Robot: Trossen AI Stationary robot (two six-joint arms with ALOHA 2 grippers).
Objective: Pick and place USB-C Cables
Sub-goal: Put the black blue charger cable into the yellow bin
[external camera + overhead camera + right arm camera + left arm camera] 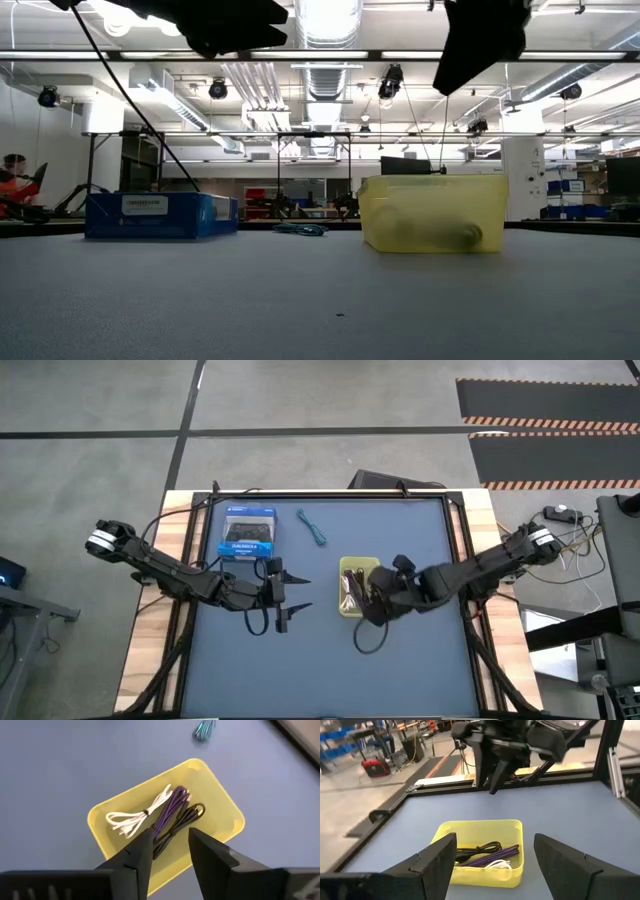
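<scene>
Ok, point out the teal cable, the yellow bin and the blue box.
teal cable (313, 527), high view, middle of the bundle.
yellow bin (220, 795), right wrist view, its rim.
blue box (247, 533), high view, top face.

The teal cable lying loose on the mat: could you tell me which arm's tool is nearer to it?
Left. The left tool is just below the teal cable; the right tool hangs over the yellow bin, farther off.
</scene>
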